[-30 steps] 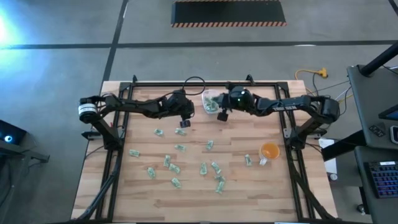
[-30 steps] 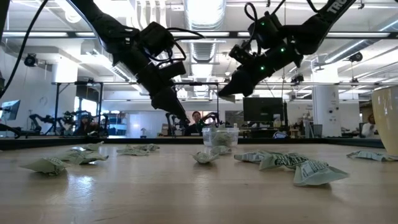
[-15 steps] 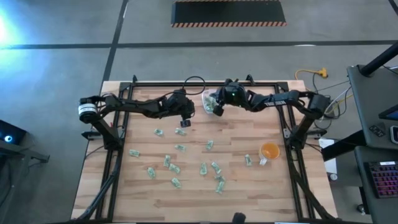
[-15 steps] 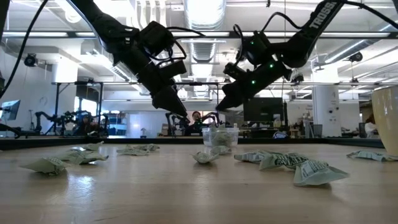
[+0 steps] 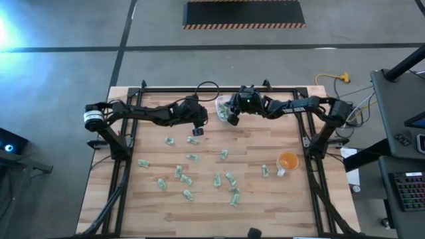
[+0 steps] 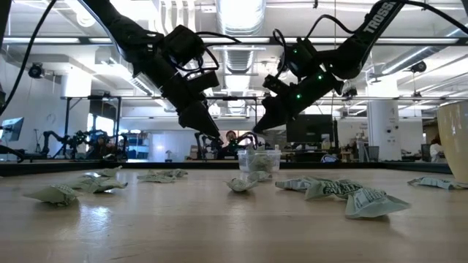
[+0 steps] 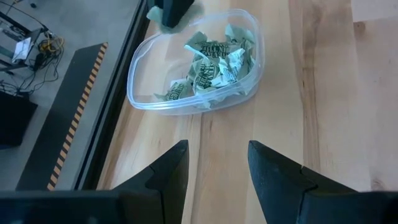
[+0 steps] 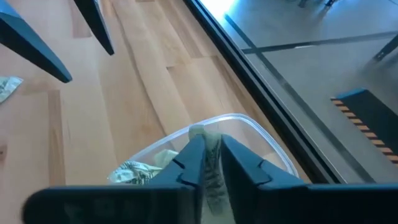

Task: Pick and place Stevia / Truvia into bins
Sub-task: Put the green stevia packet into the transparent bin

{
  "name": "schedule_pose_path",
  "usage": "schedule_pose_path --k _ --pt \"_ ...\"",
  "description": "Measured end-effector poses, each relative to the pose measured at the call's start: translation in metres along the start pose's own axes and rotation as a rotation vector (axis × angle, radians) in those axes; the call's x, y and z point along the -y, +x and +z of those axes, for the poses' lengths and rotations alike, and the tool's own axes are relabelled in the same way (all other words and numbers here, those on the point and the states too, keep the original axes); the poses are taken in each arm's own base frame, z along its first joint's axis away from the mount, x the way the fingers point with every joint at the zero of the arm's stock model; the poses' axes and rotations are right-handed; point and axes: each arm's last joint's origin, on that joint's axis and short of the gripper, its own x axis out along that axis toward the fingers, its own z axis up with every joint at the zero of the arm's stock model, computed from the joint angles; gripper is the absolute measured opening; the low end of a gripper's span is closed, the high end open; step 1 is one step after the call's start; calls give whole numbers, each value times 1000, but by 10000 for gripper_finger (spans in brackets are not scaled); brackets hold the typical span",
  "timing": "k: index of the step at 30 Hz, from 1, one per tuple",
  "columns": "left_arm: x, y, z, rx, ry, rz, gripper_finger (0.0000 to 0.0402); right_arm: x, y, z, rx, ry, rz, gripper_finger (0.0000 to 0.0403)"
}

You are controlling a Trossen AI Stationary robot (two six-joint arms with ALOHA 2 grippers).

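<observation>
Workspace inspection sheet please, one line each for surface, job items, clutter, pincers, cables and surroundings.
Surface: wooden table, inside a black frame.
Job's things: clear tub at the far edge, holding several crumpled green papers; loose papers scattered mid-table.
Clutter: orange cup near the right side.
Pincers: left pincer open and empty, hanging beside the tub; right pincer over the tub, a paper between its fingers.
Cables: yellow cable on the floor.
Surroundings: concrete floor, hazard-striped mat.

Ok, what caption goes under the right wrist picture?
Right gripper holds a crumpled green paper over the clear tub.
</observation>
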Motion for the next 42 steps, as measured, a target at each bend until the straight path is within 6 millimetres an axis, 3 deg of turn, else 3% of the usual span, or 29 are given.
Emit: schedule_pose_path --k 8,13,18,24,29,42 --pt "1 0 -2 -13 2 -6 149 0 -1 1 2 -16 0 127" --pt "6 -7 -18 -192 39 -82 149 -2 -13 4 -42 -42 15 148" --pt "12 -14 -34 -314 8 -151 149 -9 -35 8 -135 -66 54 148" --pt "23 -15 -43 -283 -23 -358 149 -22 -58 13 -178 -47 191 137" --pt "26 -15 -51 -302 -26 -382 149 -35 -71 17 -179 -68 283 128" --pt "32 -15 -57 -288 -51 -503 147 -50 -79 18 -191 -104 330 123"
